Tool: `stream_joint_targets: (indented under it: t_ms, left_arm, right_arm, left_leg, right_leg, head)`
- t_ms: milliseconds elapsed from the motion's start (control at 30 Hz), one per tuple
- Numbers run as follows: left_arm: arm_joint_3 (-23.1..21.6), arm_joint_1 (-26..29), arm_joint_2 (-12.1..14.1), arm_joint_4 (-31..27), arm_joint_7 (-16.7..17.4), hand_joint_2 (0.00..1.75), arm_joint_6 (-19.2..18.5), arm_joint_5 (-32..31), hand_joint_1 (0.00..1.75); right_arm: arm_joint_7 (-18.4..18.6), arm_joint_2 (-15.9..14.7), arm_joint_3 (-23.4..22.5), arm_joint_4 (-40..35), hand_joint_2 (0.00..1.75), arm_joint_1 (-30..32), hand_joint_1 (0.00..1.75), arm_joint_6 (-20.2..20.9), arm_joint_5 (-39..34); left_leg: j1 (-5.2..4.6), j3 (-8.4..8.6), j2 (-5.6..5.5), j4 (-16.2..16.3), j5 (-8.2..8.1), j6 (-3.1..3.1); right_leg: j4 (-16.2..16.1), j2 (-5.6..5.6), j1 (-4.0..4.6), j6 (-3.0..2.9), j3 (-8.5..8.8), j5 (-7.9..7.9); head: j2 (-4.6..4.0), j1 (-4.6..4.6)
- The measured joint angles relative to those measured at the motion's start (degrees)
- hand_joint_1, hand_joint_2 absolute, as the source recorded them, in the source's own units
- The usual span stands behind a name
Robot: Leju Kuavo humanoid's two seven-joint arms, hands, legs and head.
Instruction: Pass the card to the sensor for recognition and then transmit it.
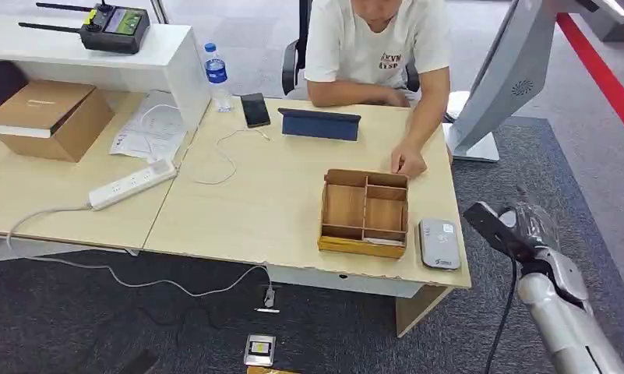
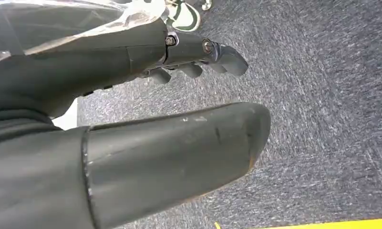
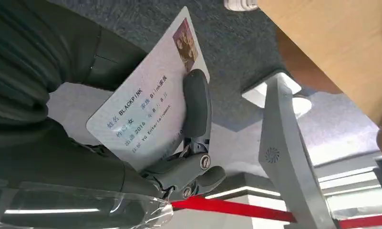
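Though glossy, flat card [image 3: 148, 112] between fingers [image 3: 197, 102]

Your right hand [image 1: 519, 226] sits off the table's [image 1: 277, 210] right edge, over carpet, with open air between it and the sensor [image 1: 438, 244] at the near right corner. Just left of the sensor, the wooden divided box [image 1: 365, 212] walls off that side. A person's hand [image 1: 408, 162] rests on the tabletop at the box's far corner, blocking any reach past it.

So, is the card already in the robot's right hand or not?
Yes, held. The right hand pinches the card; one dark finger lies across its printed face.
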Motion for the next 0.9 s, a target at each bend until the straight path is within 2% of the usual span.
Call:
stream_joint_targets:
  t_ms: [300, 900]
  left_arm:
    - [0.0, 0.1, 0.0, 0.0, -0.1, 0.0, 0.3, -0.5, 0.0]
    - [0.0, 0.2, -0.1, 0.0, -0.8, 0.0, 0.3, -1.7, 0.0]
  right_arm:
    - [-1.0, 0.9, 0.3, 2.8, 1.75, 0.1, 1.75, 0.0, -0.1]
    - [-0.4, 5.1, 1.5, 2.9, 1.75, 0.0, 1.75, 0.5, 1.5]
  left_leg:
    - [0.0, -0.01, 0.0, 0.0, 0.0, 0.0]
    - [0.01, 0.0, 0.0, 0.0, 0.0, 0.0]
  right_leg:
    - [0.0, 0.0, 0.01, 0.0, 0.0, 0.0]
    - [0.0, 0.0, 0.01, 0.0, 0.01, 0.0]
  head:
    - [-0.02, 0.0]
    - [-0.02, -0.02]
